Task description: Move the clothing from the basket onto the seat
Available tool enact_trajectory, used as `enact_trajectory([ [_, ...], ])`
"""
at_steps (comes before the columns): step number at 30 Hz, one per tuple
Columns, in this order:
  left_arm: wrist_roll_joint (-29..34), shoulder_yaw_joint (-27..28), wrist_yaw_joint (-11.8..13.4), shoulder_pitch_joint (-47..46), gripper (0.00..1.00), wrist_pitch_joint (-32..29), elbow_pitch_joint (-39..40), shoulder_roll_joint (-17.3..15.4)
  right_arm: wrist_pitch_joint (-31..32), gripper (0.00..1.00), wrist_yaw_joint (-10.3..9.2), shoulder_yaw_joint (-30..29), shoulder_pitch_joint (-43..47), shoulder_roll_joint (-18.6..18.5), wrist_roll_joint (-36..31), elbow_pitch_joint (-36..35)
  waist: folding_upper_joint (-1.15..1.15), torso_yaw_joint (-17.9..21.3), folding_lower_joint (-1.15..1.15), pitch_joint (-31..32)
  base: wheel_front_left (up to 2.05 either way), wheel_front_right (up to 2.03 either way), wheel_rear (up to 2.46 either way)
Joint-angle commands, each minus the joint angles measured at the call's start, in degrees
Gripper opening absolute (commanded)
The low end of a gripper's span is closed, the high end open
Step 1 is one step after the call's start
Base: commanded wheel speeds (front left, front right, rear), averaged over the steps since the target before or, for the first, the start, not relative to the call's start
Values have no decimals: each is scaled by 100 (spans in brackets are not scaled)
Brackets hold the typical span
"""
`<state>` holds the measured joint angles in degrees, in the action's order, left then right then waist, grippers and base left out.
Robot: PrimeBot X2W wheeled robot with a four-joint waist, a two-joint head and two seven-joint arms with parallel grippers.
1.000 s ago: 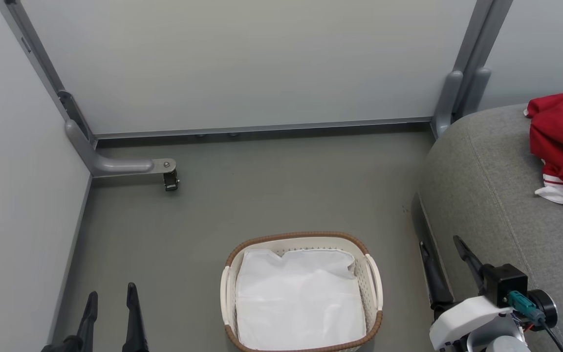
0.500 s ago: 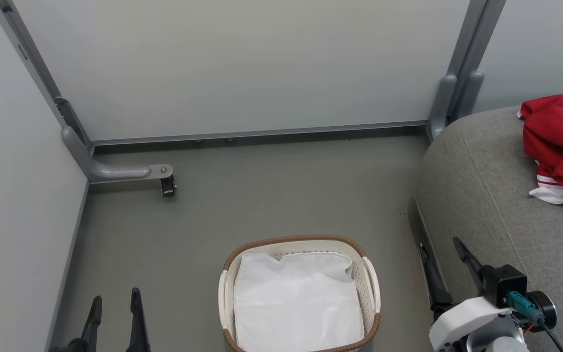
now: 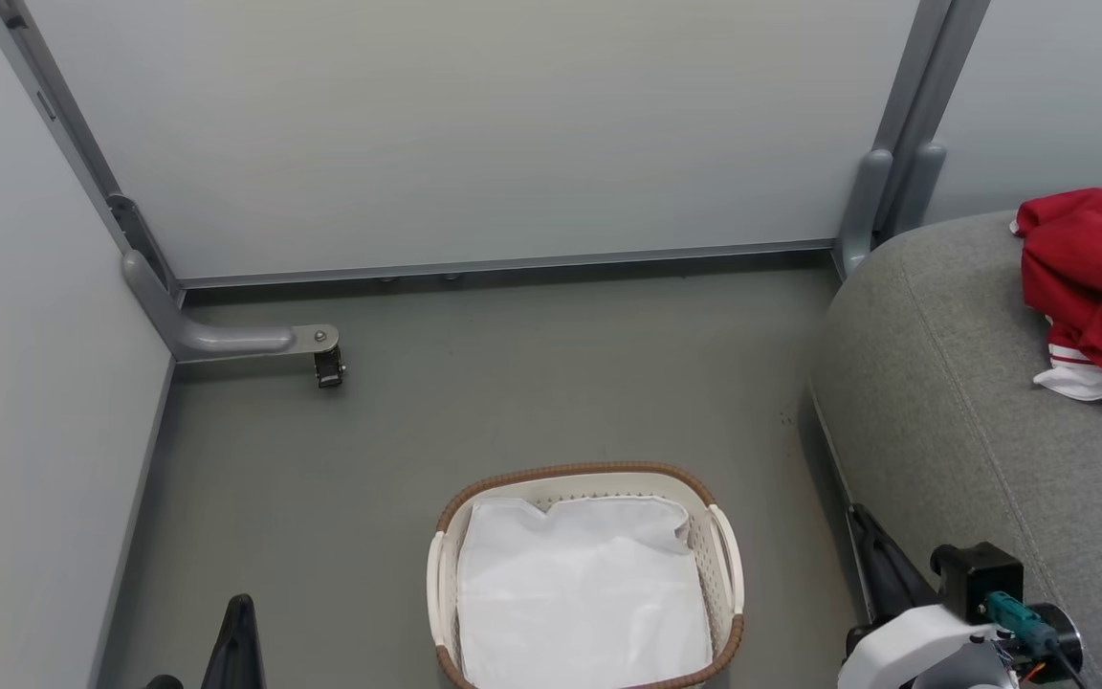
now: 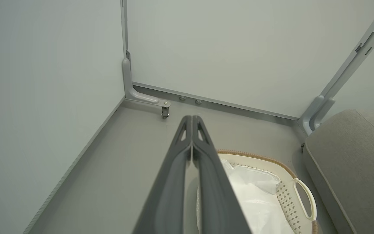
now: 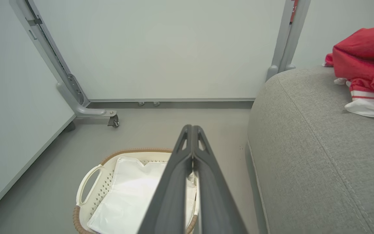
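Both pairs of jaws have closed since a second ago. Head view: your left gripper (image 3: 241, 608) and right gripper (image 3: 862, 517) grip nothing; clothing (image 3: 1091, 277) lies on the seat (image 3: 934, 383), basket (image 3: 570, 471) nearby. Left wrist view: fingers (image 4: 203, 152) meet. Right wrist view: likewise; red label (image 5: 293, 6) unreadable.

A floor strip (image 3: 781, 498) runs open between basket (image 3: 570, 471) and seat (image 3: 943, 402).

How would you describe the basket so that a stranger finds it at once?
Start at the large grey woven-fabric seat; on the grey floor to its left stands a rounded cream perforated plastic basket. Its brown woven rim and the flat white liner sheet inside set it apart from the red clothing heaped on the seat.
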<state>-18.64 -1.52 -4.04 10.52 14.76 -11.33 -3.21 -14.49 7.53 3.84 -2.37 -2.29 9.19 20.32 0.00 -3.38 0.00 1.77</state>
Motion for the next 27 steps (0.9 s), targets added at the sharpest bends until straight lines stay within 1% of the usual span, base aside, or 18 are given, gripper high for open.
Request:
enact_trajectory([
  [1,-255,46,-13,-78,0,-60,56,-10,70,0,0,-60,-93,-13,278,-73,0,5,0,-3,0,0,0],
  [13,-1398,172,-68,-346,0,-394,8,-4,388,0,-1,-209,-135,-22,1575,-186,0,37,0,-22,0,0,0],
  [27,-2544,293,-123,-612,0,-725,-40,3,713,0,-2,-367,-189,-32,2869,-284,0,75,0,-43,0,0,0],
])
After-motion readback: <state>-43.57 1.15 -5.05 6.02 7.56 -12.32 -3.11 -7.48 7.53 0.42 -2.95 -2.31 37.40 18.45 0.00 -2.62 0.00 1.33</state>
